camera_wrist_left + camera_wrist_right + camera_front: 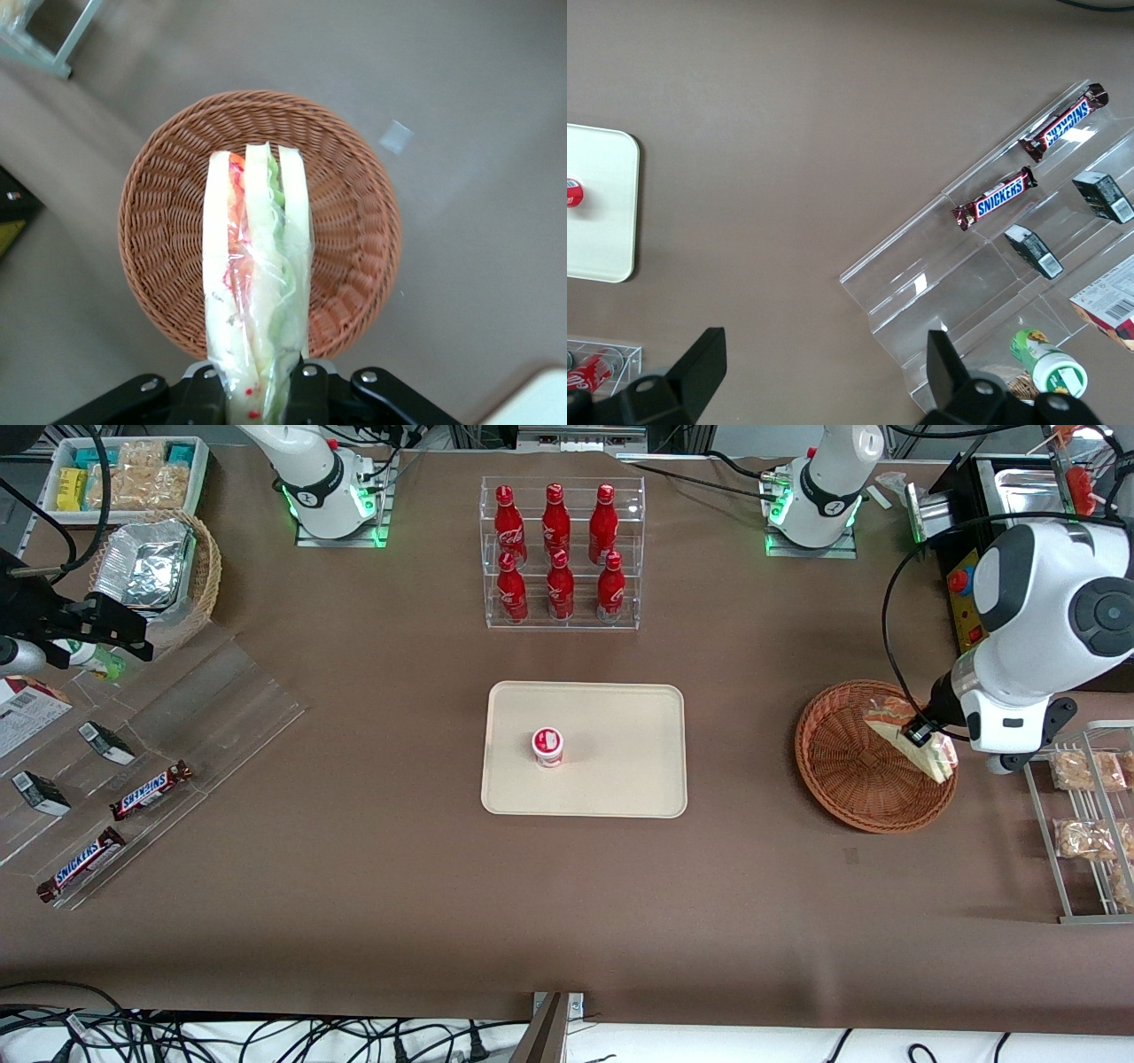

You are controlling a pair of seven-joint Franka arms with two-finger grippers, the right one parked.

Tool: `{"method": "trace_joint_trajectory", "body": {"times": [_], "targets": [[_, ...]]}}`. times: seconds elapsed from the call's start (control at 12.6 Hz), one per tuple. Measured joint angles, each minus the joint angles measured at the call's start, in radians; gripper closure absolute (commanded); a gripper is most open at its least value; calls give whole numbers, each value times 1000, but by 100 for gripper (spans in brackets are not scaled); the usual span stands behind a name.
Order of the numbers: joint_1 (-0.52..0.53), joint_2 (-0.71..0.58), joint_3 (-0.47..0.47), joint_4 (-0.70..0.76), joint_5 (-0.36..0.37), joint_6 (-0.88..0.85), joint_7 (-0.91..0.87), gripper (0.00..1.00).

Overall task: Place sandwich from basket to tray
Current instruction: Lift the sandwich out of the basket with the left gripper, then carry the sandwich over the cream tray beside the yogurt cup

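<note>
Tool (921,734) clamped on wrapped sandwich (917,746), held above the rim of the round wicker basket (842,766) at the working arm's end of the brown surface (354,886). Cream tray (620,779) well apart at mid-surface, carrying one small red-lidded cup (547,746); bare tray around the cup. Open brown surface between basket and tray.
</note>
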State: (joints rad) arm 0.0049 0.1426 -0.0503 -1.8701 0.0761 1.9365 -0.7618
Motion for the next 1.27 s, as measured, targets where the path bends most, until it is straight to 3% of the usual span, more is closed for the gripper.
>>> {"method": "trace_joint_trajectory", "body": {"times": [0.4, 1.27], "targets": [[-8, 1, -119, 116, -1, -83, 68, 100], [-64, 61, -397, 133, 2, -23, 84, 100]]}}
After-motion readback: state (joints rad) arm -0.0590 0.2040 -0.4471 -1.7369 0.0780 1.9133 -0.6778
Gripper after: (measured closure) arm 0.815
